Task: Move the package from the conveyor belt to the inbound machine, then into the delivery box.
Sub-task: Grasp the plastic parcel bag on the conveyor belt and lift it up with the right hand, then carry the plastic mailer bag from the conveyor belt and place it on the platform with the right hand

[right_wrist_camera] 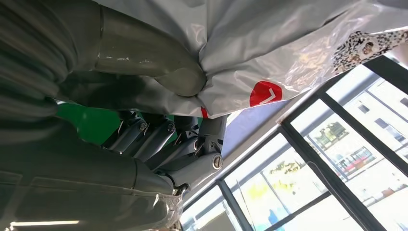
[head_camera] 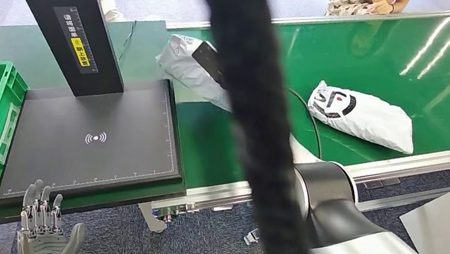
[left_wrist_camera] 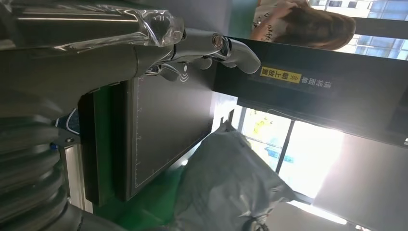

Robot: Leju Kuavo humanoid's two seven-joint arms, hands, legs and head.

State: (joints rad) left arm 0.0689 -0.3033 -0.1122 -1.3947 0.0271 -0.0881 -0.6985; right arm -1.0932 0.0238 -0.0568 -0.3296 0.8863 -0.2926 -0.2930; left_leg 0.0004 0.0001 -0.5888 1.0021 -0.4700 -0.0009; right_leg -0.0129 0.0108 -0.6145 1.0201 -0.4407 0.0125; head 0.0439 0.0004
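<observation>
The head view looks forward and down from high on the robot's body onto the black scanner plate [head_camera: 96, 139], with the green belt [head_camera: 377, 62] beyond it. The left wrist view sits close behind the left hand [left_wrist_camera: 202, 48] and faces the same scanner plate [left_wrist_camera: 168, 125], turned on its side. The right wrist view is very near the right hand [right_wrist_camera: 163, 144], looking up past a grey bag [right_wrist_camera: 250, 43] toward windows.
</observation>
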